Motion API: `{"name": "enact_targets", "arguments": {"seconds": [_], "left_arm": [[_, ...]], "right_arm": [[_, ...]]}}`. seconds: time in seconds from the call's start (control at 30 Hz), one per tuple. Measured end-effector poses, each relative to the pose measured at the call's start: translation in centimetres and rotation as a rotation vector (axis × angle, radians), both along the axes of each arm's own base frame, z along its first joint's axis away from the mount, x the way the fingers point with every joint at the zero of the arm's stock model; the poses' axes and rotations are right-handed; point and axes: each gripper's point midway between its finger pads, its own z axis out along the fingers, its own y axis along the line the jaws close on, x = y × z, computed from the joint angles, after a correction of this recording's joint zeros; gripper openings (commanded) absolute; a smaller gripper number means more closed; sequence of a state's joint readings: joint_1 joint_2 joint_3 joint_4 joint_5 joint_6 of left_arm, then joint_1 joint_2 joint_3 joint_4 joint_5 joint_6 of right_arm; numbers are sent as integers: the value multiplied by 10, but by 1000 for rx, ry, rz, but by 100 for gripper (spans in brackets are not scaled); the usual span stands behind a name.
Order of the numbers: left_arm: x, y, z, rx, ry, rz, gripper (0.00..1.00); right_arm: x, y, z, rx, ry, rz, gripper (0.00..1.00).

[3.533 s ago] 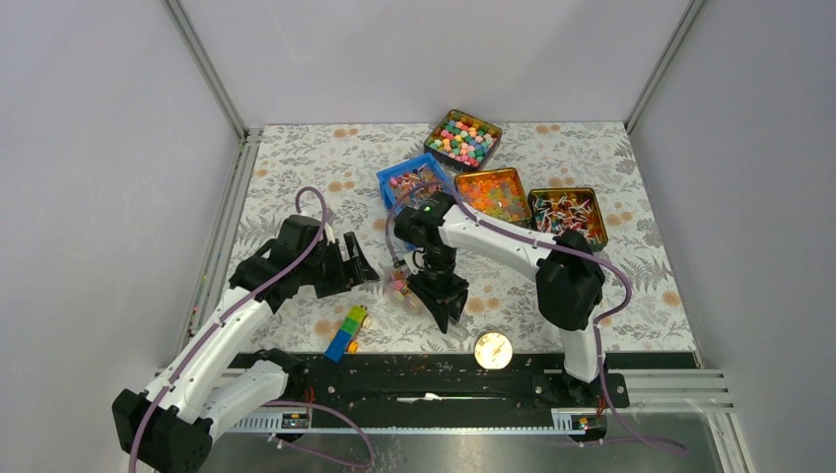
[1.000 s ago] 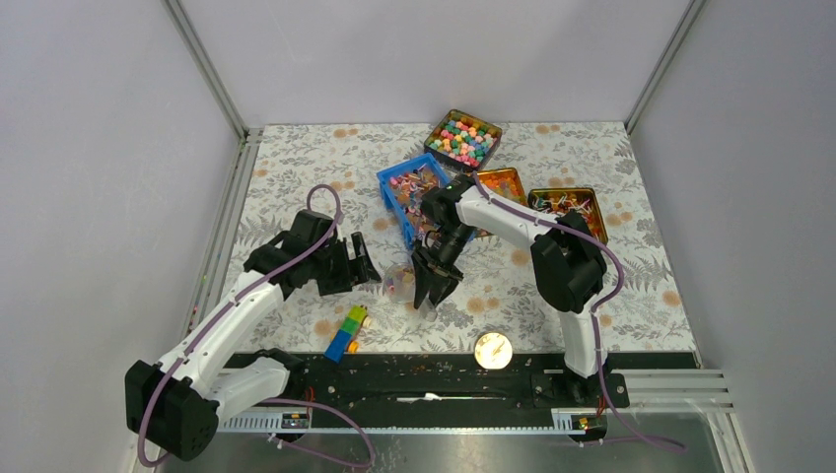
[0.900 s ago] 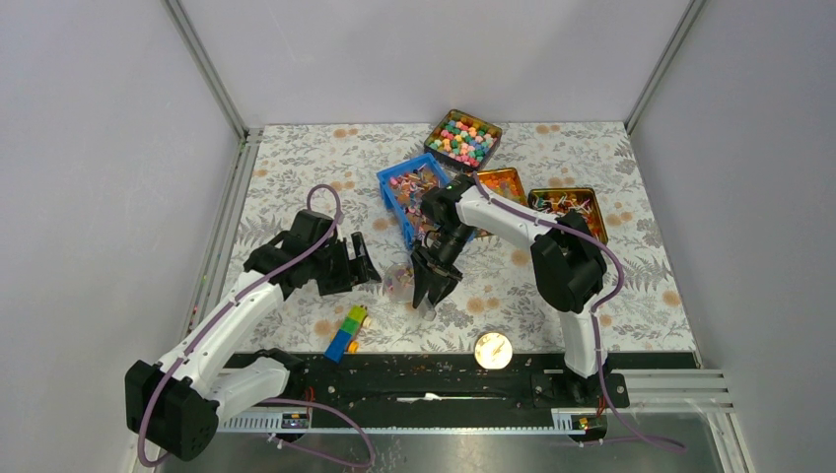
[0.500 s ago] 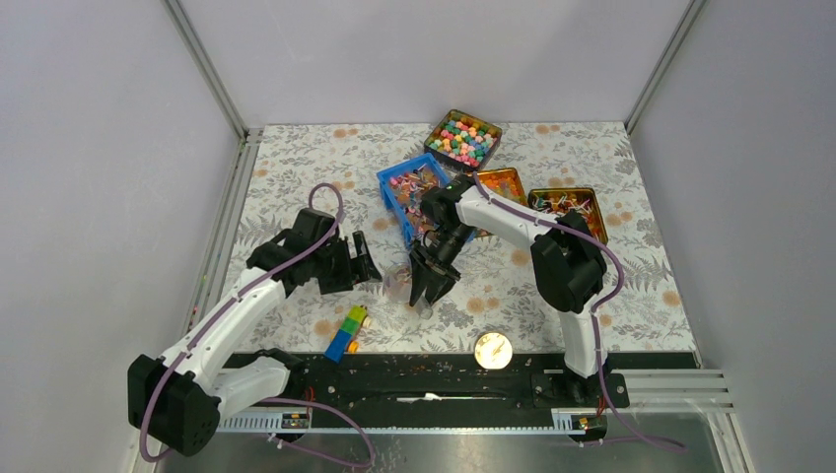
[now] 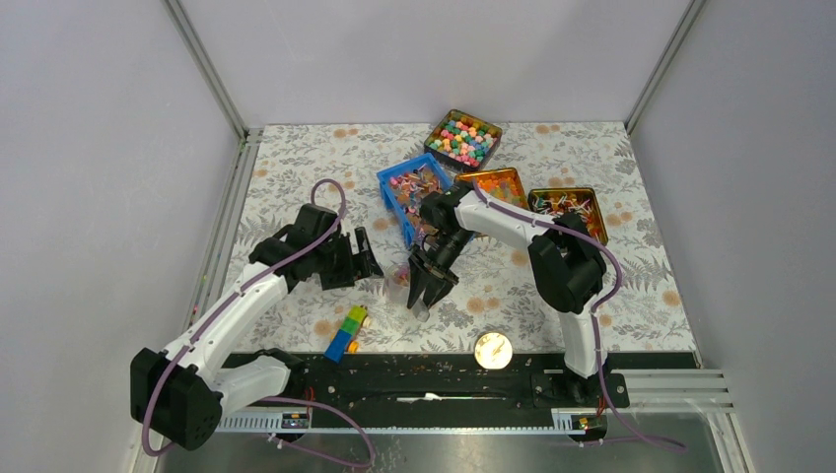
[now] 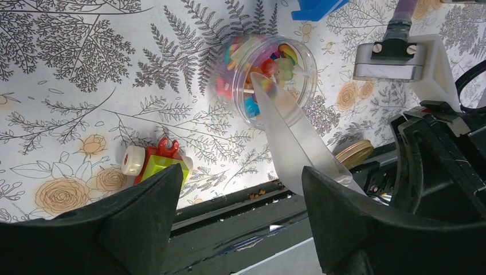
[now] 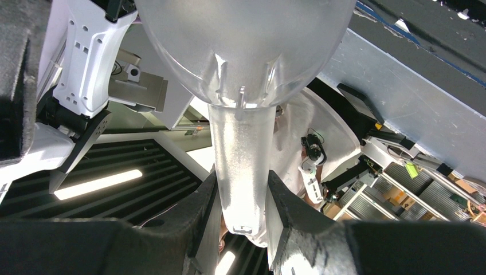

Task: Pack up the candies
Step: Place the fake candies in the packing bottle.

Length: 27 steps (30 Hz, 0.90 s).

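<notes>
The candies (image 5: pixel 412 185) fill a blue bin (image 5: pixel 386 192) at mid-table. More of them lie in a small clear jar (image 5: pixel 398 280), which also shows in the left wrist view (image 6: pixel 265 71), tilted with its mouth open. My right gripper (image 5: pixel 424 288) is shut on the handle of a clear plastic scoop (image 7: pixel 246 51), fingers clamped on both sides (image 7: pixel 240 200). The scoop's tip (image 6: pixel 289 134) reaches into the jar's mouth. My left gripper (image 5: pixel 369 258) is open and empty just left of the jar, jaws wide apart (image 6: pixel 240 175).
A tin of round coloured balls (image 5: pixel 463 138) stands at the back. A tin of orange sweets (image 5: pixel 493 185) and a tin of wrapped sweets (image 5: pixel 567 212) stand to the right. A toy block car (image 5: pixel 345 332) and a gold jar lid (image 5: pixel 492 349) lie near the front rail.
My right gripper went to the blue bin with the scoop, then moved left and up to the jar. My left gripper held almost still, staying open.
</notes>
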<state>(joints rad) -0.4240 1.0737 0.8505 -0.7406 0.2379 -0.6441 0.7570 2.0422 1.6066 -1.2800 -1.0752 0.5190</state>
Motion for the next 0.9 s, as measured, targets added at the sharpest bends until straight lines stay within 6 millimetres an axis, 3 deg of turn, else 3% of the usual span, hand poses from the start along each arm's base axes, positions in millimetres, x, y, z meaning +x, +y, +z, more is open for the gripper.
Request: {"name": "enact_targets", "arguments": {"seconds": [0.33, 0.9], "left_arm": [[3, 0, -1, 8, -1, -6, 79], [26, -10, 11, 0, -29, -4, 80]], "right_arm": [[-2, -5, -1, -9, -24, 26, 0], [-18, -64, -7, -80, -345, 290, 0]]}}
